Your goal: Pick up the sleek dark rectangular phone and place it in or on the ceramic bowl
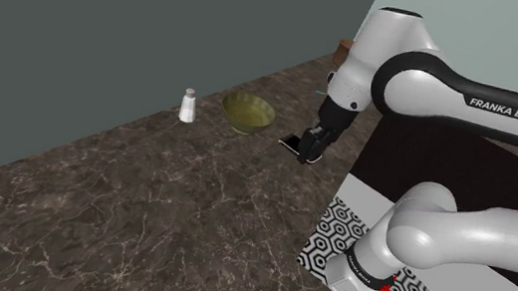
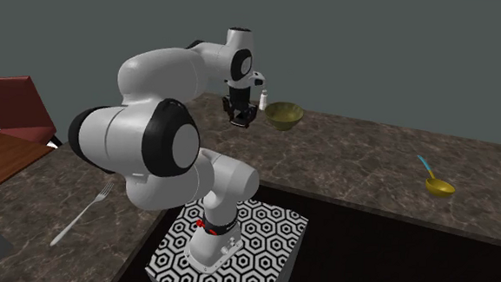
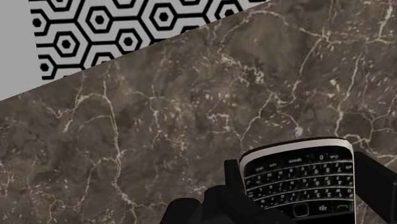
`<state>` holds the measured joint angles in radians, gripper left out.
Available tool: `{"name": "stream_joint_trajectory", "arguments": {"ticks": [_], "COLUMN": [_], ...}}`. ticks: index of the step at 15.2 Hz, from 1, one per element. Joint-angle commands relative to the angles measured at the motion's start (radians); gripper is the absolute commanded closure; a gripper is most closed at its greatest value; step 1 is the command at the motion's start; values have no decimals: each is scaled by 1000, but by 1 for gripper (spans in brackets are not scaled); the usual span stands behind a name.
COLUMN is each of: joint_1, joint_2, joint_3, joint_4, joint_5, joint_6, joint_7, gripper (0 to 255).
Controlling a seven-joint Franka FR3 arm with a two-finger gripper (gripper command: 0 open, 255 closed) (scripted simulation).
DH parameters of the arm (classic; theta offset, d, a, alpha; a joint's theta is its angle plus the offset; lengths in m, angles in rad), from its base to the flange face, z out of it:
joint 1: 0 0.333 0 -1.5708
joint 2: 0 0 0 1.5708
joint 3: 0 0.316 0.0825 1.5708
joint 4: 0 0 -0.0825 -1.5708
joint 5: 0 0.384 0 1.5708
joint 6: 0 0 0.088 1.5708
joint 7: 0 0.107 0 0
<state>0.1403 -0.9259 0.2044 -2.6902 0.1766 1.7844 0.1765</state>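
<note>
A dark phone (image 3: 299, 181) with a small keyboard and a pale rim sits clasped between my two black fingers (image 3: 232, 184). My gripper (image 3: 299, 194) is shut on it, just over the brown marbled counter (image 3: 191, 114). In the shoulder view the phone (image 1: 291, 141) sticks out of the gripper (image 1: 310, 147) toward the olive-green bowl (image 1: 248, 113), which stands a short way off toward that view's left. In the second exterior view the gripper (image 2: 240, 118) hangs just left of the bowl (image 2: 285, 116). Whether the phone touches the counter I cannot tell.
A white salt shaker (image 1: 188, 106) stands left of the bowl, near the grey wall. The hexagon-patterned stand (image 1: 365, 252) sits in a gap beside the counter. Farther off lie a fork (image 2: 80, 213) and a yellow ladle with a blue handle (image 2: 438, 185).
</note>
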Motion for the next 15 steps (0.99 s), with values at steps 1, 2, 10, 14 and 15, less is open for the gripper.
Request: {"name": "stream_joint_trajectory", "arguments": {"ticks": [1, 2, 10, 14, 15], "joint_1": [-3, -4, -76, -105, -111], "joint_2": [0, 1, 293, 453, 492], "joint_3": [-5, -7, -49, -67, -71], "joint_4": [28, 42, 223, 344, 378], "joint_5": [-5, -7, -71, -100, -106], "joint_6": [-28, -41, 67, 103, 109], "joint_7": [0, 1, -67, -94, -100], "gripper": [255, 255, 255, 255, 255]}}
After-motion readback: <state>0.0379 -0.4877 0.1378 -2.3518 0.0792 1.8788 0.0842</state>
